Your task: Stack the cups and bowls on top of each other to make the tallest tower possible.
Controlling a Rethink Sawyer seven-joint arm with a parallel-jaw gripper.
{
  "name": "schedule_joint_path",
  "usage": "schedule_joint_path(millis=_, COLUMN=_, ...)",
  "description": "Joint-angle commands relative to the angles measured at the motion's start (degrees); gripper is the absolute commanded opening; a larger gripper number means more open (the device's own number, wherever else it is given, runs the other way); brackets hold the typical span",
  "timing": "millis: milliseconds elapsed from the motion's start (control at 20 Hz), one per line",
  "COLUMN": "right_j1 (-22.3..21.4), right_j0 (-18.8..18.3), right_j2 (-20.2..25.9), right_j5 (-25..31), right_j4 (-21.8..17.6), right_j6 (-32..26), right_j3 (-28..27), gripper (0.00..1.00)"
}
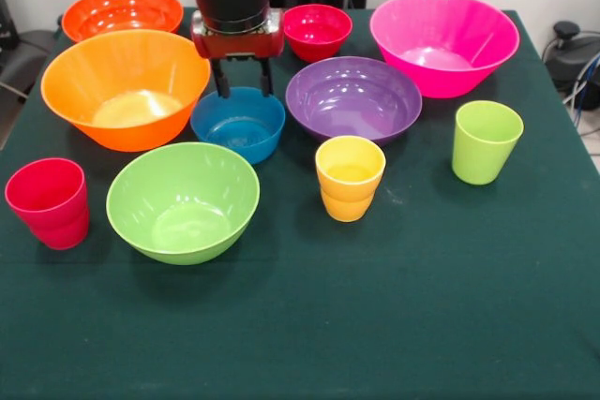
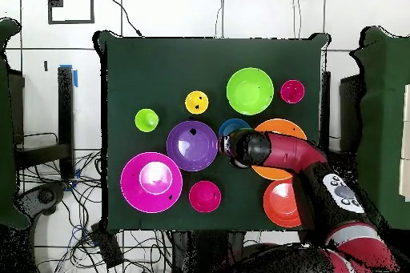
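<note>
My gripper (image 1: 245, 91) is open and empty, its two fingers (image 1: 224, 81) hanging just above the far rim of the small blue bowl (image 1: 237, 126). All bowls and cups stand apart and upright on the green table (image 1: 422, 325). The purple bowl (image 1: 353, 97) is right of the blue one, the lime green bowl (image 1: 183, 199) in front, the light orange bowl (image 1: 125, 86) to its left. The red-orange bowl (image 1: 122, 11), small red bowl (image 1: 317, 30) and pink bowl (image 1: 443, 39) stand at the back. The red cup (image 1: 49, 201), yellow cup (image 1: 349, 177) and lime green cup (image 1: 486, 140) stand nearer the front.
In the overhead view my arm (image 2: 276, 151) reaches across the light orange bowl (image 2: 280, 126) and covers part of the blue bowl (image 2: 233, 126). Cables and floor tiles surround the table.
</note>
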Motion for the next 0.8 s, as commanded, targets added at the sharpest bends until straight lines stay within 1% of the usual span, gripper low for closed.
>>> schedule_joint_path(millis=50, right_j1=1.83, right_j0=4.65, right_j2=-5.44, right_j5=4.42, right_j4=4.94, right_j6=15.30, right_j3=-1.38, gripper=1.00)
schedule_joint_path(millis=300, right_j1=0.74, right_j0=5.80, right_j2=-6.36, right_j5=1.69, right_j4=6.76, right_j6=17.73, right_j3=1.27, gripper=1.00)
schedule_joint_path(millis=400, right_j1=0.72, right_j0=6.23, right_j2=-6.54, right_j5=1.85, right_j4=7.45, right_j6=18.74, right_j3=1.69, gripper=1.00)
schedule_joint_path(millis=800, right_j1=1.16, right_j0=7.05, right_j2=-6.09, right_j5=0.67, right_j4=7.59, right_j6=19.89, right_j3=2.14, gripper=1.00)
